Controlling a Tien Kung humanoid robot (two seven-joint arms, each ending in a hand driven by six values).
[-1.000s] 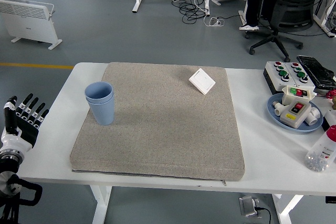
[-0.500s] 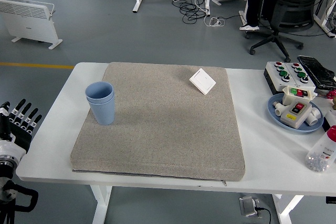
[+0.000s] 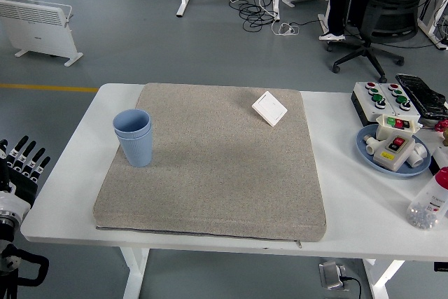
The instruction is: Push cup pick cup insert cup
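- Blue, stacked and upright: the cups (image 3: 133, 136) sit as a nested pair on the grey mat (image 3: 217, 166), close to its left edge and about halfway between near and far sides.
- One cup is seated inside the other, and you can see the two rims as a double lip at the top.
- Nothing touches the cups; the fabric around them is bare.
- Over on the far left, the left hand (image 3: 19, 173) hangs just off the tabletop (image 3: 66, 194), beside its left edge and well apart from the cups.
- Its black fingers (image 3: 28, 157) point upward, straight and slightly fanned, grasping nothing: a released hand.
- The right hand does not show anywhere in this view.
- Near the mat's far right corner lies a small white square plate (image 3: 269, 108), turned at an angle, flat on the fabric.
- Off the mat to the right, a blue dish (image 3: 367, 152) carries a white box with a red button (image 3: 395, 146) and some white fittings.
- Behind that dish sits a white button panel (image 3: 381, 97) with red and green buttons, and a black device (image 3: 420, 96) just beside it at the edge.
- At the near right, a clear bottle with a red cap (image 3: 430, 201) stands on the tabletop, small beads visible inside.
- Beyond the far side, a person's dark legs (image 3: 339, 1) rest by a black office chair (image 3: 378, 26) on the grey floor.
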